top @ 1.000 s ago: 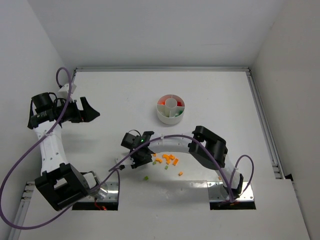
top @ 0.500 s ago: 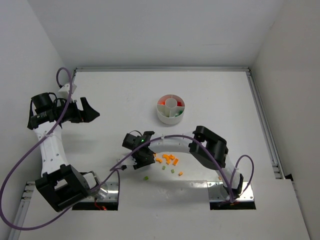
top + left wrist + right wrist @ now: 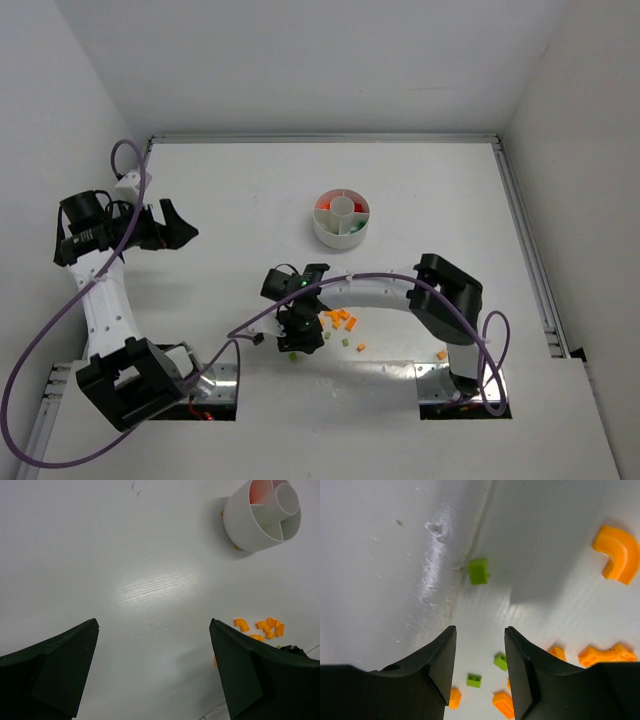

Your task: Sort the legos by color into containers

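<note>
While the right gripper (image 3: 480, 631) hung low over the table (image 3: 380, 540), the one green brick (image 3: 478, 571) that mattered lay straight ahead of its fingertips, in line with the gap between them and clear of both. Its jaws stood a narrow way apart with nothing between them, though that gap looked wider than the brick. The brick was close to square and sat a little turned, right beside a seam (image 3: 482, 517) in the table, so no long side showed to favour. I judged that the move called for a short reach forward and down, not a turn of the wrist.

From above, the right gripper (image 3: 298, 338) was over the near side of the scatter. The orange bricks (image 3: 340, 318) lay just to its right, and the white dish (image 3: 325, 232) was well apart beyond them, toward the far side. Green showed in a compartment on the dish's near side and red on its left. The left gripper (image 3: 182, 222) was spread wide and empty far off to the left, so the right arm was plainly the nearer one to the brick.
</note>
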You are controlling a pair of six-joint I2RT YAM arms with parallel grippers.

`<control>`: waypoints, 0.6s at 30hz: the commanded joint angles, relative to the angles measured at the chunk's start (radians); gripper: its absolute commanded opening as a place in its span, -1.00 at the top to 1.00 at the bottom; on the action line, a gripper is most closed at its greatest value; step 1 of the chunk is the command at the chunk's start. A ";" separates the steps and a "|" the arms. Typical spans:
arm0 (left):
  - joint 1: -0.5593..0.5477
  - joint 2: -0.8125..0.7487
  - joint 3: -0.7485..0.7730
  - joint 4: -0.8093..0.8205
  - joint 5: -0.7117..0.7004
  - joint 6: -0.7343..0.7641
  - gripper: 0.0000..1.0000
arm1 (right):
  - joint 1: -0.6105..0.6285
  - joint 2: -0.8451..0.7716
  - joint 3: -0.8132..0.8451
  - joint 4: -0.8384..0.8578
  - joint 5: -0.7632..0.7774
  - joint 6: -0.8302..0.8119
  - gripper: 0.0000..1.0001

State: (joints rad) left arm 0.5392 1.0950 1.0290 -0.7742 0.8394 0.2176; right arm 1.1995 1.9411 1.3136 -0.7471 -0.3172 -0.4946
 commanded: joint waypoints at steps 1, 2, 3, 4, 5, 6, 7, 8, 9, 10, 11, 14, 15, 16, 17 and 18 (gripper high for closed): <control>0.041 0.003 -0.001 0.000 0.038 -0.012 -0.99 | 0.006 -0.057 -0.025 0.097 -0.124 0.059 0.11; 0.041 0.003 0.008 -0.014 0.058 -0.012 -0.99 | 0.006 -0.044 -0.025 0.109 -0.135 0.077 0.11; 0.051 0.017 0.008 -0.025 0.058 -0.012 -0.99 | 0.015 -0.044 -0.036 0.145 -0.135 0.091 0.11; 0.051 0.017 0.008 -0.025 0.067 -0.012 -0.99 | 0.015 -0.044 -0.045 0.170 -0.135 0.103 0.11; 0.051 0.026 0.008 -0.025 0.067 -0.003 -0.99 | 0.026 -0.044 -0.045 0.187 -0.122 0.103 0.11; 0.051 0.026 0.008 -0.025 0.067 -0.003 -0.99 | 0.026 -0.034 -0.054 0.198 -0.100 0.113 0.13; 0.051 0.026 0.017 -0.025 0.067 -0.003 -0.99 | 0.026 -0.022 -0.054 0.213 -0.100 0.113 0.16; 0.051 0.026 0.017 -0.025 0.058 0.006 -0.99 | 0.026 -0.022 -0.054 0.225 -0.091 0.113 0.16; 0.051 0.026 0.017 -0.034 0.058 0.006 -0.99 | 0.035 -0.022 -0.066 0.244 -0.082 0.113 0.16; 0.051 0.026 0.017 -0.034 0.058 0.015 -0.99 | 0.035 -0.022 -0.066 0.259 -0.069 0.113 0.16; 0.051 0.026 0.017 -0.034 0.058 0.016 -0.99 | 0.035 -0.007 -0.066 0.259 -0.069 0.113 0.16; 0.061 0.035 0.017 -0.043 0.049 0.025 -0.99 | 0.045 0.013 -0.028 0.246 -0.069 0.113 0.16; 0.061 0.036 0.017 -0.043 0.049 0.035 -0.99 | 0.054 0.013 -0.028 0.246 -0.069 0.113 0.16; 0.061 0.036 0.017 -0.054 0.049 0.035 -0.99 | 0.054 0.013 -0.042 0.261 -0.069 0.113 0.16; 0.061 0.036 0.017 -0.054 0.049 0.045 -0.99 | 0.054 0.013 -0.056 0.270 -0.069 0.113 0.16; 0.061 0.036 0.017 -0.054 0.038 0.045 -0.99 | 0.063 0.013 -0.056 0.270 -0.059 0.113 0.16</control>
State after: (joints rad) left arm 0.5846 1.1313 1.0290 -0.8219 0.8665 0.2302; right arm 1.2430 1.9484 1.2514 -0.5297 -0.3706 -0.3916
